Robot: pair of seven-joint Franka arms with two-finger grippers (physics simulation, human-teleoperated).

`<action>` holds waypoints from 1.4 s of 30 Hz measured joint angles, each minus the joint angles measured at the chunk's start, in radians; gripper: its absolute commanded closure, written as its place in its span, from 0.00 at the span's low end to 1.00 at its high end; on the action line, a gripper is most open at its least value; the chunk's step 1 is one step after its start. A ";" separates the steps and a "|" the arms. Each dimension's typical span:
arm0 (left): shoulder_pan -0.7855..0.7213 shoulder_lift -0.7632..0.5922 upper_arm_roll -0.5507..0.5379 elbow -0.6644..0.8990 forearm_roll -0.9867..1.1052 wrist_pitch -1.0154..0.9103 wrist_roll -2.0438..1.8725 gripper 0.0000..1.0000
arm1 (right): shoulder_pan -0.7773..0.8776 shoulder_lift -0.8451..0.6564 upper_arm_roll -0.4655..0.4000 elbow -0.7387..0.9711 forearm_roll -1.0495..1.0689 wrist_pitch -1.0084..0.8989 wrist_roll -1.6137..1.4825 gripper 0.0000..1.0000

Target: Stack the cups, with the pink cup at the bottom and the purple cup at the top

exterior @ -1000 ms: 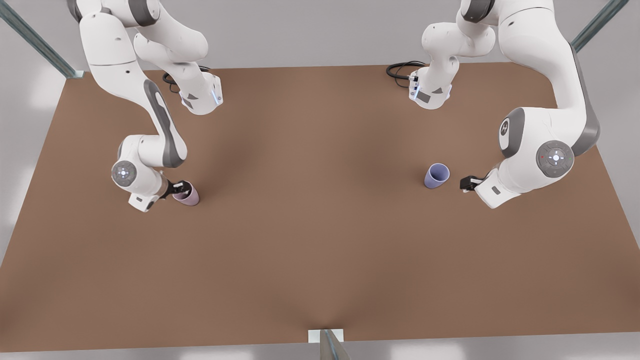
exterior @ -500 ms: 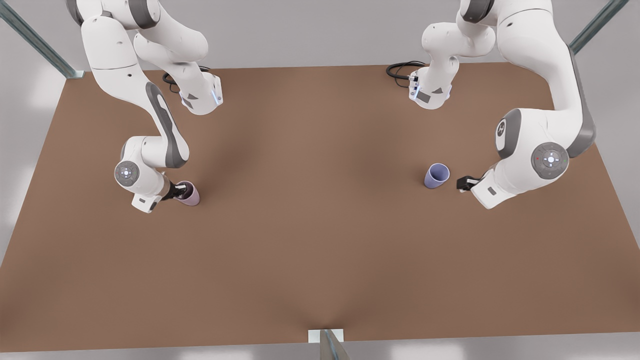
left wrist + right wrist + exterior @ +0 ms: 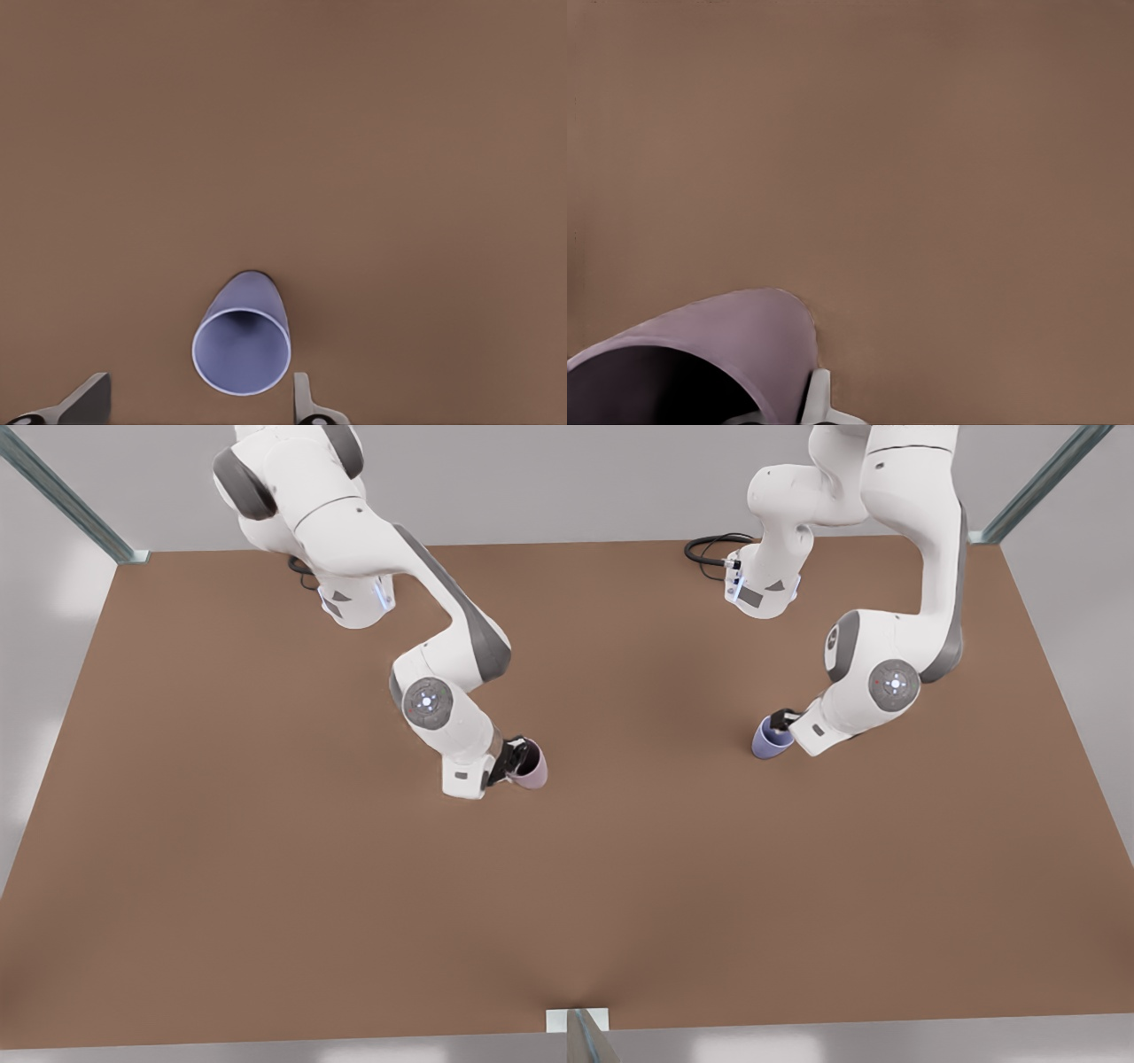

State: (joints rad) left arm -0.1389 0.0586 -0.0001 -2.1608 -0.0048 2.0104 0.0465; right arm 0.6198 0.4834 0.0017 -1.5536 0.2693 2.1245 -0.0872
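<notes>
Two cups are upright, the purple one on the brown worktop [image 3: 266, 868] and the pink one held above it, mouths up and narrow bases down, well apart from each other. The pink cup [image 3: 530, 771] sits just left of centre in the front view, gripped at its rim by the right end effector [image 3: 517, 758]; the right wrist view shows one pale fingertip [image 3: 818, 400] pressed against the outside of the cup's wall [image 3: 735, 332] above its dark interior. The purple cup [image 3: 769, 739] stands toward the front view's right, with the left end effector [image 3: 783, 721] at its rim. From the left wrist view, that cup [image 3: 241, 341] is seen straight down its open mouth, sitting between two spread fingers [image 3: 306, 400], neither touching it — the end effector is open around the cup. Bare worktop stretches between the cups and toward the near edge; both cups are far from any edge.
</notes>
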 measured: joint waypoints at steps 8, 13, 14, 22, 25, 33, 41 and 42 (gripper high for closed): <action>0.000 0.013 0.004 -0.130 0.000 0.173 0.002 0.00 | 0.215 0.376 -0.027 0.459 -0.016 -0.119 0.315 0.79; -0.002 0.014 0.016 -0.225 0.001 0.290 0.006 0.00 | 0.245 0.447 -0.062 0.487 -0.029 -0.124 0.469 0.79; -0.011 0.014 0.030 -0.230 0.002 0.307 0.010 0.00 | 0.247 0.455 -0.065 0.488 -0.030 -0.119 0.495 0.79; 0.009 0.019 0.051 -0.272 0.003 0.375 0.037 0.00 | 0.253 0.503 -0.068 0.510 -0.032 -0.082 0.658 0.79; 0.000 0.035 0.051 -0.278 0.003 0.385 0.045 0.00 | 0.253 0.511 -0.068 0.512 -0.034 -0.071 0.704 0.40; 0.002 0.053 0.060 -0.292 0.003 0.389 0.063 0.00 | 0.255 0.503 -0.083 0.509 -0.036 -0.063 0.797 0.23; 0.002 0.098 0.061 -0.291 0.005 0.393 0.072 0.40 | 0.255 0.437 -0.090 0.471 -0.028 -0.065 0.851 0.18; 0.003 0.102 0.061 -0.290 0.004 0.393 0.073 0.41 | 0.255 0.397 -0.091 0.446 -0.026 -0.065 0.857 0.15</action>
State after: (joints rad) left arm -0.1364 0.1610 0.0612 -2.4510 -0.0006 2.4033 0.1194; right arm 0.8746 0.8803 -0.0893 -1.1075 0.2428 2.0591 0.7693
